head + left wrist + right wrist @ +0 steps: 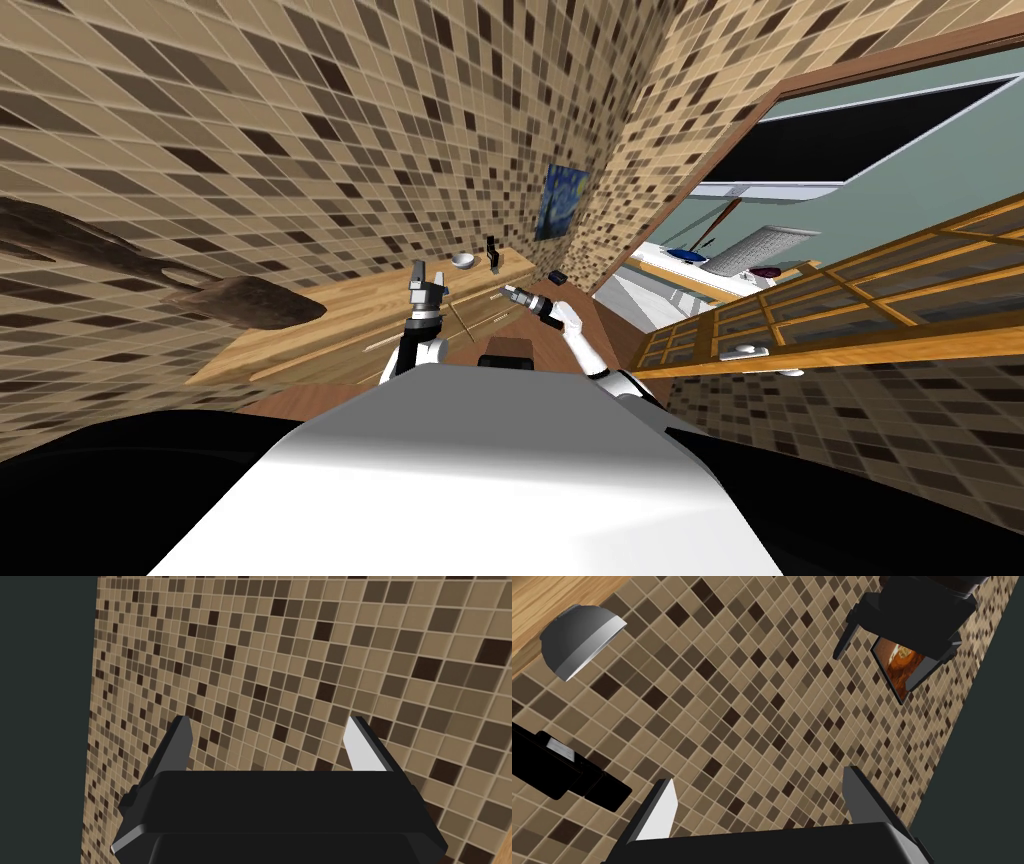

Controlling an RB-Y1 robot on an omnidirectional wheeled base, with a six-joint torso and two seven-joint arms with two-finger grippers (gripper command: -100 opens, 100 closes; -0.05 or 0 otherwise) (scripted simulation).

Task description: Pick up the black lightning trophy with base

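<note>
The black trophy (492,252) stands upright on its base at the far end of a wooden cabinet top (340,310), next to a pale bowl (462,261). In the right wrist view the bowl (582,638) shows grey. A black blocky shape (559,768), apparently the trophy, lies outside the fingers, beside one of them. My right gripper (507,290) (759,801) is open and empty, short of the trophy and facing the tiled wall. My left gripper (417,268) (270,743) is raised over the cabinet top, open and empty.
A small black box (557,277) sits near the cabinet's right end. A blue painting (562,200) hangs on the tiled wall behind. To the right stands an open wooden lattice door (850,300). Dark wooden shapes (240,300) jut over the cabinet's left side.
</note>
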